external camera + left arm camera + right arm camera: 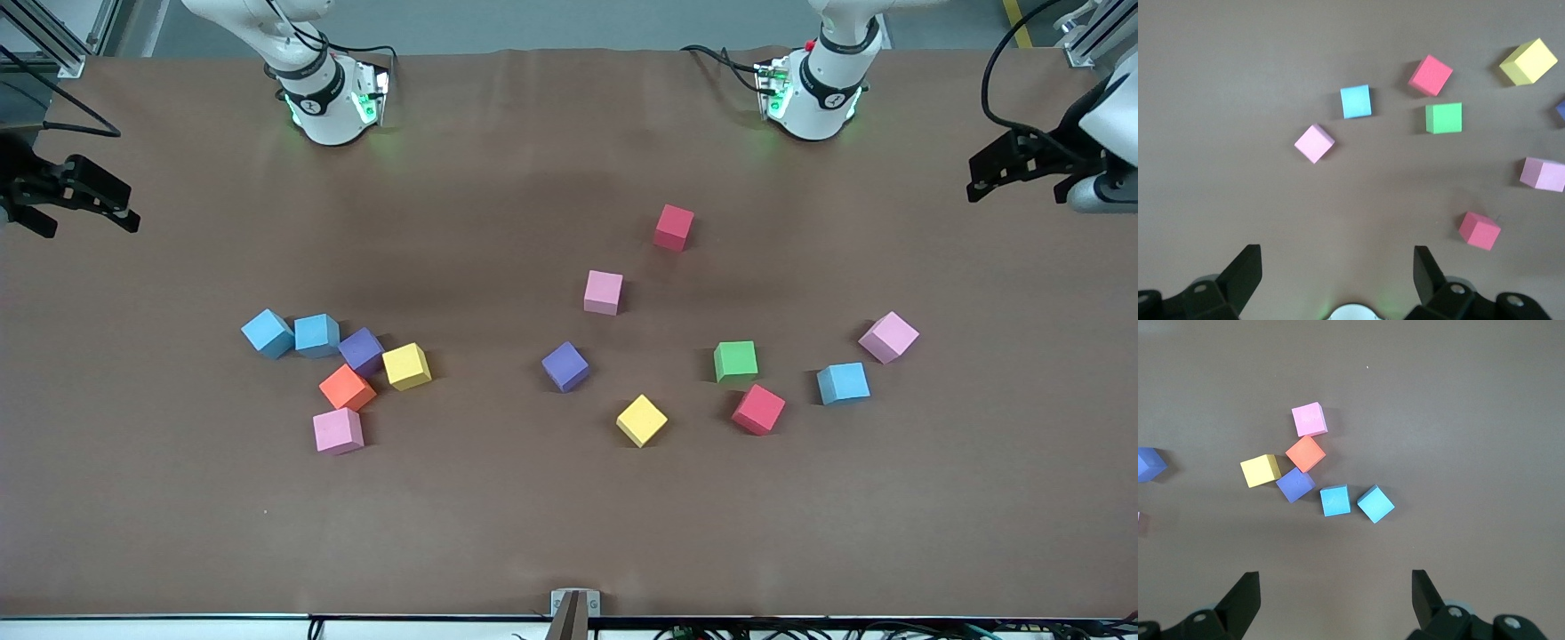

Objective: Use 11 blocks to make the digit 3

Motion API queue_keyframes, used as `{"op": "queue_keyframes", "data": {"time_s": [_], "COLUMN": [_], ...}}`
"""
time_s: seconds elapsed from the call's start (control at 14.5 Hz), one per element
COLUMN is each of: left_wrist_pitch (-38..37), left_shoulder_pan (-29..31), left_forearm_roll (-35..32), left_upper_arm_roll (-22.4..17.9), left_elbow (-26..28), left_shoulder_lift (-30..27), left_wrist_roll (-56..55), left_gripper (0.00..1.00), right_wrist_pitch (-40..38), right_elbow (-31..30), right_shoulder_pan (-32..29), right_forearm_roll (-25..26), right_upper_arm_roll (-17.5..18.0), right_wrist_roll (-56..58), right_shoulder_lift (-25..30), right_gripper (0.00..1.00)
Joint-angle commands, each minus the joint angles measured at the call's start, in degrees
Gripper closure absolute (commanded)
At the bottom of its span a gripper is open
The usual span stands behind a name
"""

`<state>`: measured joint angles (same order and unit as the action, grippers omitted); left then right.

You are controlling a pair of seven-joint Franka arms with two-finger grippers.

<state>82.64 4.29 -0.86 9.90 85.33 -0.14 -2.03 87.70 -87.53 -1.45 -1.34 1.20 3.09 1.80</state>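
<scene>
Fingers [1245,270] of both grippers spread wide, some blocks [603,292] lying scattered apart, others bunched together.

We see the blocks [603,292] as matte, foam-like cubes with smooth faces; the worktop [569,516] wears a brown matte cloth-like cover, faintly creased; each hand looks like black matte plastic; the arm shells [822,89] are glossy white.

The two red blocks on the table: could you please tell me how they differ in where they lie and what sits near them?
One red block lies alone, farthest of all from the front camera, closest to the arm bases. The other red block lies much nearer the front camera, close to the green block and a blue block. The second sits turned more diagonally in the front view than the first. Both are same-sized red cubes resting flat on the table, touching nothing.
</scene>
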Motion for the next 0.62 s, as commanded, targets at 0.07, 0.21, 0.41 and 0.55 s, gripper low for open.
{"op": "queue_keyframes", "data": {"time_s": [0.07, 0.21, 0.41, 0.55], "left_wrist_pitch": [4.45, 7.08, 11.74, 13.50], "left_shoulder_pan": [-2.43, -4.62, -8.58, -10.78], "left_forearm_roll": [0.43, 0.69, 0.43, 0.69], "left_upper_arm_roll": [2.13, 2.67, 2.76, 2.84], "left_elbow": [-1.13, -1.04, -1.31, -1.22], "left_shoulder_lift": [4.69, 8.03, 11.12, 13.57], "left_wrist_roll": [-2.79, -7.18, -16.84, -22.55], "left_gripper": [0.00, 0.00, 0.00, 0.00], "right_wrist_pitch": [-0.86, -1.04, -1.14, -0.08], "right_elbow": [0.61, 0.35, -0.18, -0.36], "right_shoulder_pan": [1.63, 1.63, 1.89, 2.50], "right_forearm_roll": [0.46, 0.46, 0.46, 0.28], "right_upper_arm_roll": [0.03, 0.03, 0.03, 0.03], "right_wrist_roll": [-0.02, 0.07, 0.07, 0.16], "right_shoulder_lift": [-1.17, -2.49, -5.13, -6.80], "right_gripper": [0.00, 0.00, 0.00, 0.00]}}
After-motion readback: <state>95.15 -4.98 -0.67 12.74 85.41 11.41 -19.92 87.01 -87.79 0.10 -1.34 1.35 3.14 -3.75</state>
